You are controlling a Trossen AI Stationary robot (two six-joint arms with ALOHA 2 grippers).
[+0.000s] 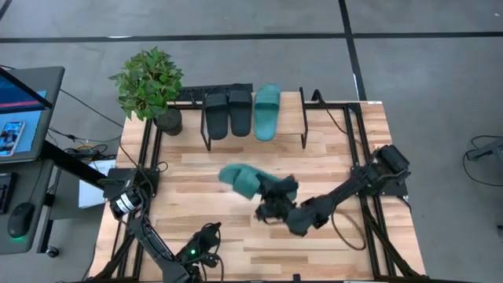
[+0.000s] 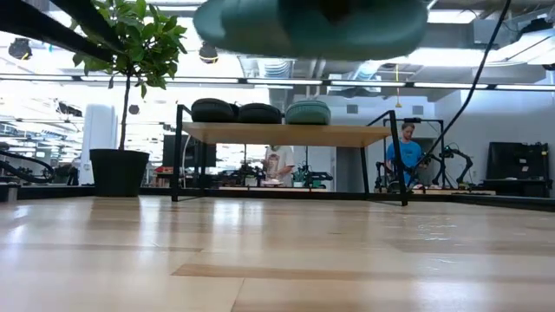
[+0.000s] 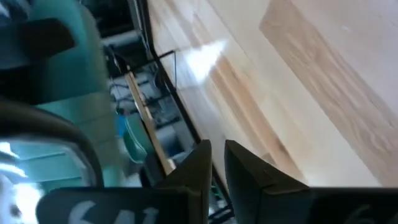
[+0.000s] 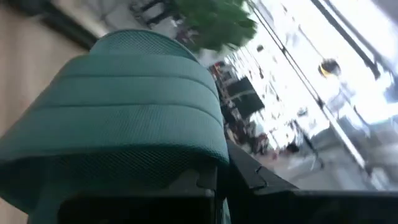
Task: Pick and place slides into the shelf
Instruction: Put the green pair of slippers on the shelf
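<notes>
One teal slide (image 1: 240, 179) hangs in the air over the table's middle, held by my right gripper (image 1: 265, 191); the low view shows it high above the tabletop (image 2: 312, 26). Its broad ribbed strap (image 4: 124, 106) fills the right wrist view. The shelf (image 1: 255, 141) stands at the far edge. On its plank rest two black slides (image 1: 226, 112) and the other teal slide (image 1: 267, 112), soles down, side by side. My left gripper (image 1: 209, 234) waits shut near the table's near edge, touching nothing (image 3: 217, 165). My right gripper is shut on the teal slide at the end (image 1: 255, 185) nearest the arm, just behind the strap (image 4: 205, 163). It reaches in from the table's right. The strap hides where the fingers meet it. The slide is lifted clear of the table.
A potted plant (image 1: 149, 86) stands at the shelf's left end. Free plank shows on the shelf (image 1: 291, 118) right of the teal slide. Black frame rails (image 1: 357, 157) and cables run along the table's sides. People stand in the room beyond (image 2: 403, 156).
</notes>
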